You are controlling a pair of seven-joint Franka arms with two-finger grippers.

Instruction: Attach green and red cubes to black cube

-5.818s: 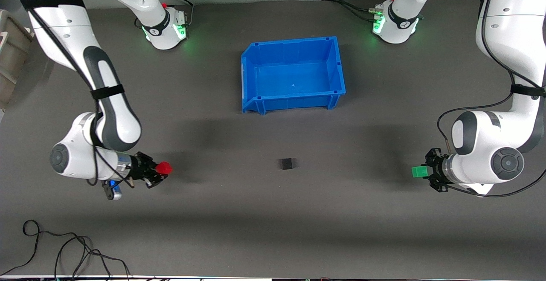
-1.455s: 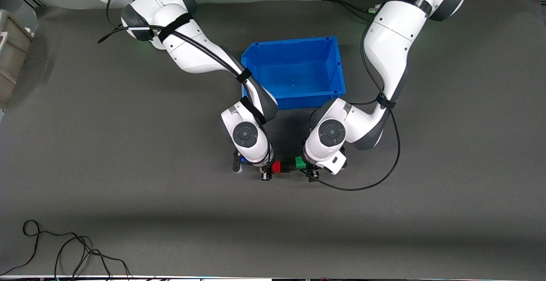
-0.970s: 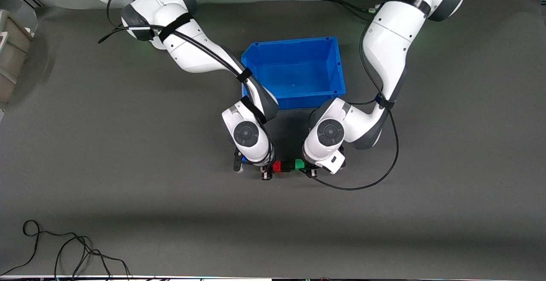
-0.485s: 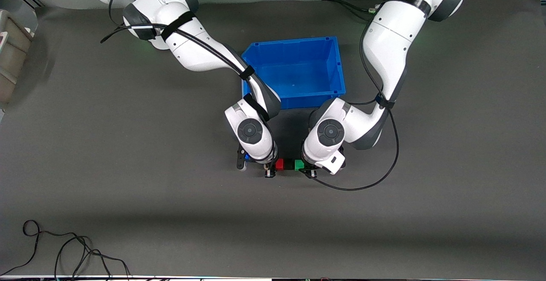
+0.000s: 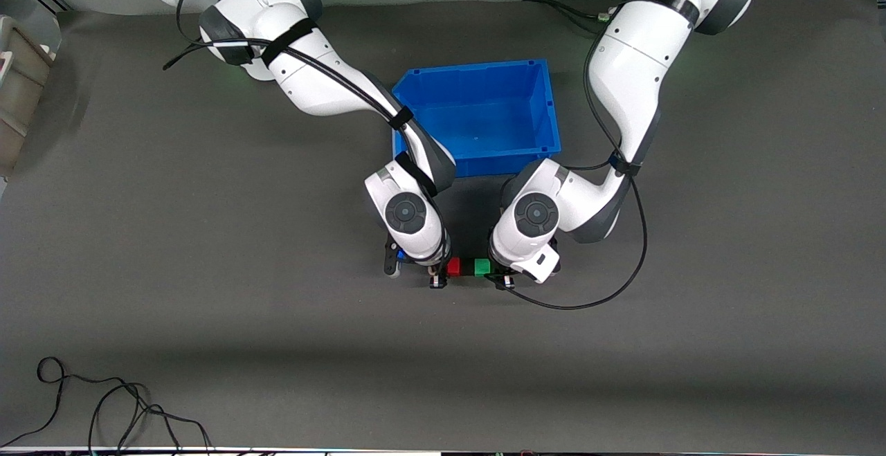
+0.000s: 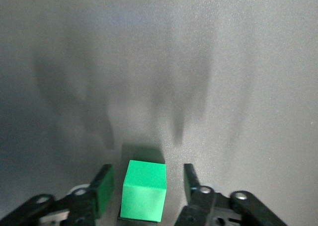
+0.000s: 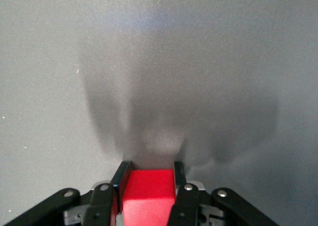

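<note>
Cubes are lined up on the bench (image 5: pixel 208 317) between the two grippers: the red cube (image 5: pixel 454 266) is pinched in the jaws of the right gripper (image 5: pixel 439 275), touching the black cube (image 5: pixel 468 267). The green cube (image 5: pixel 482 266) sits between the spread jaws of the left gripper (image 5: pixel 500 276), ungripped. A blue bin (image 5: pixel 415 89) is seen farther back.
</note>
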